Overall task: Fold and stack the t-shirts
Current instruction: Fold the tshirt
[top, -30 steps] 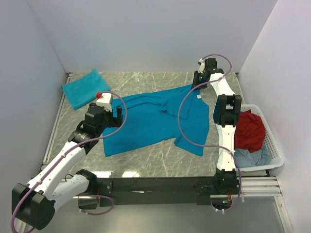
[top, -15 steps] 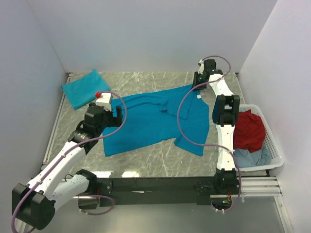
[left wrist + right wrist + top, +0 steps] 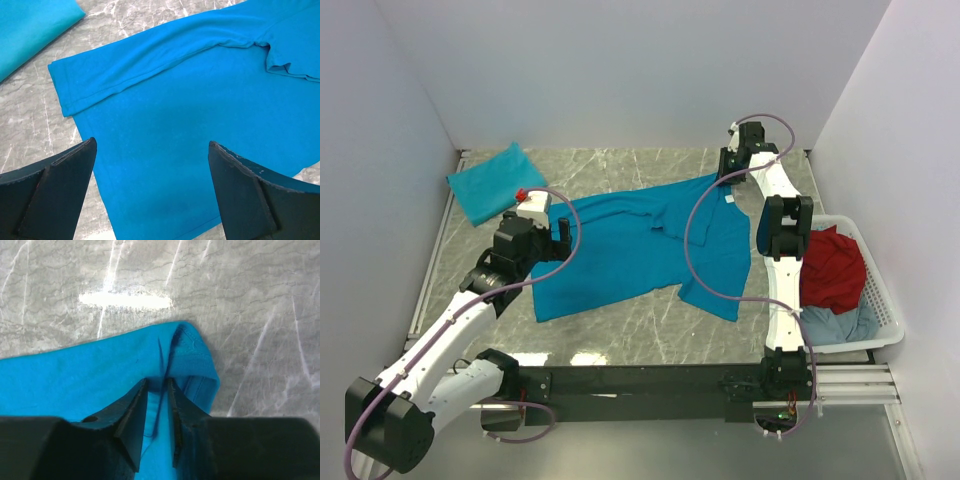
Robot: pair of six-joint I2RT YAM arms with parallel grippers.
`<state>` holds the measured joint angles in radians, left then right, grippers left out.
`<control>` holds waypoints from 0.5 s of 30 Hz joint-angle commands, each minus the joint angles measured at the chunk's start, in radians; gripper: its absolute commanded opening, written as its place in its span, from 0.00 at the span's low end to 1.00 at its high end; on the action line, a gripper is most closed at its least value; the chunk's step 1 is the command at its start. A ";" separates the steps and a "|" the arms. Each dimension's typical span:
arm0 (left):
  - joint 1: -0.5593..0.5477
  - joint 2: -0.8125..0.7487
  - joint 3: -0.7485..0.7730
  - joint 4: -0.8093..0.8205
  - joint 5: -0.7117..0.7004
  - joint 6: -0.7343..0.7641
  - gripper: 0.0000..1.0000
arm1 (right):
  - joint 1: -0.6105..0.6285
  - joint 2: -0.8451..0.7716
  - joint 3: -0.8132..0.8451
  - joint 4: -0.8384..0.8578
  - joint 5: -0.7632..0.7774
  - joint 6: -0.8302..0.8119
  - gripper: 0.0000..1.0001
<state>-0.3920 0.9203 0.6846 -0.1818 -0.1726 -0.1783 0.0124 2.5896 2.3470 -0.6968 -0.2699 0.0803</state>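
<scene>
Your right hand [image 3: 157, 382] is clenched on a corner of the spread t-shirt [image 3: 640, 250]; your left hand [image 3: 152, 145] hangs released above it.
In the top view the spread t-shirt lies flat across the middle of the bench [image 3: 620, 165], and its hemmed corner at the upper right of the frame is nipped between the right hand's fingers. The left hand's fingers stand wide apart over the shirt's left side, not touching the cloth. A folded t-shirt [image 3: 495, 182] sits apart at the upper left. At the right edge of the frame, a white basket [image 3: 885, 320] holds a red garment [image 3: 835, 265].
</scene>
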 commanded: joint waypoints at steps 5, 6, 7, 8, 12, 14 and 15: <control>0.008 0.003 0.001 0.044 0.021 -0.006 0.98 | -0.008 0.000 0.035 0.008 0.001 -0.004 0.12; 0.008 0.003 0.000 0.044 0.018 -0.006 0.98 | -0.008 -0.006 0.029 0.025 -0.005 0.004 0.09; 0.008 0.003 0.000 0.042 0.018 -0.007 0.98 | -0.008 -0.011 0.028 0.031 -0.008 0.007 0.07; 0.008 0.003 0.000 0.041 0.016 -0.006 0.99 | -0.006 -0.019 0.029 0.036 -0.011 0.007 0.03; 0.008 0.003 -0.002 0.042 0.013 -0.004 0.98 | -0.006 -0.032 0.026 0.060 -0.017 0.015 0.00; 0.008 0.005 -0.003 0.044 0.013 -0.004 0.98 | -0.008 -0.042 0.021 0.075 -0.014 0.021 0.00; 0.008 0.006 -0.002 0.045 0.013 -0.004 0.98 | -0.008 -0.043 0.024 0.086 -0.011 0.022 0.00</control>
<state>-0.3889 0.9215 0.6846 -0.1799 -0.1722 -0.1783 0.0120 2.5908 2.3489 -0.6727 -0.2779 0.0891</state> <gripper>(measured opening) 0.986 0.007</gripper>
